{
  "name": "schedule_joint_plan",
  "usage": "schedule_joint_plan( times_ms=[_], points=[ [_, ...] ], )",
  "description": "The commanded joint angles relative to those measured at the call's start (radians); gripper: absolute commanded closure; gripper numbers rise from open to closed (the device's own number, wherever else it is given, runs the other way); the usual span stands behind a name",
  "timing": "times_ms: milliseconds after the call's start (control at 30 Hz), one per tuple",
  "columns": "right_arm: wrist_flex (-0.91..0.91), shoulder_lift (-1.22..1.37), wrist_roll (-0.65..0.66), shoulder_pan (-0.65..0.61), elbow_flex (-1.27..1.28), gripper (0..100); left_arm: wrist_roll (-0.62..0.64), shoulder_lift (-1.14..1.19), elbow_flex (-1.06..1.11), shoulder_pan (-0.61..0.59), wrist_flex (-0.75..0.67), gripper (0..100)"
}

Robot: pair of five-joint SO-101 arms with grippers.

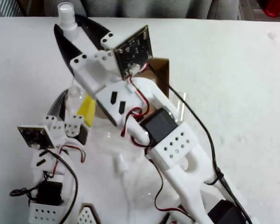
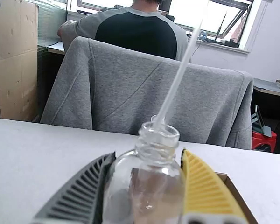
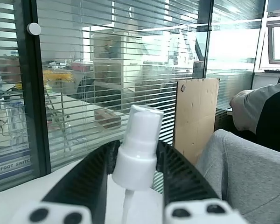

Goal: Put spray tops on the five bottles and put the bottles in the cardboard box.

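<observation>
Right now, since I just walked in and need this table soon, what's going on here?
The left gripper is clamped on a clear bottle, upright and with no top. The right gripper grips a white spray top above it, its long tube slanting down to the bottle's open neck; the top is not seated yet. A second spray top lies on the table, and the cardboard box sits partly hidden behind the right arm.

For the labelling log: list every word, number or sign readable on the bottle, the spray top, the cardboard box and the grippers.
bottle: none.
spray top: none.
cardboard box: none on the part that shows.
left gripper, right gripper: none.
circuit board: marks too small to read.
</observation>
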Motion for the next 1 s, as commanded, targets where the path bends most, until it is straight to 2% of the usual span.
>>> schedule_joint_plan(
  times_ms=[0,167,500,633,967],
  points=[
    [0.004,-0.007,0.014,-0.001,-0.017,98.3,0.005,-0.022,-0.011,0.007,-0.032,98],
    [0.010,-0.005,0.107,-0.005,-0.011,98.3,0.005,-0.022,-0.011,0.007,-0.032,98],
    [0.012,-0.004,0.101,-0.019,-0.008,98.3,0.005,-0.022,-0.011,0.007,-0.032,98],
    [0.013,-0.004,0.107,-0.067,0.018,98.1,0.005,-0.022,-0.011,0.007,-0.032,98],
    [0.269,0.005,0.103,-0.101,-0.086,96.9,0.005,-0.022,-0.011,0.007,-0.032,98]
  ],
)
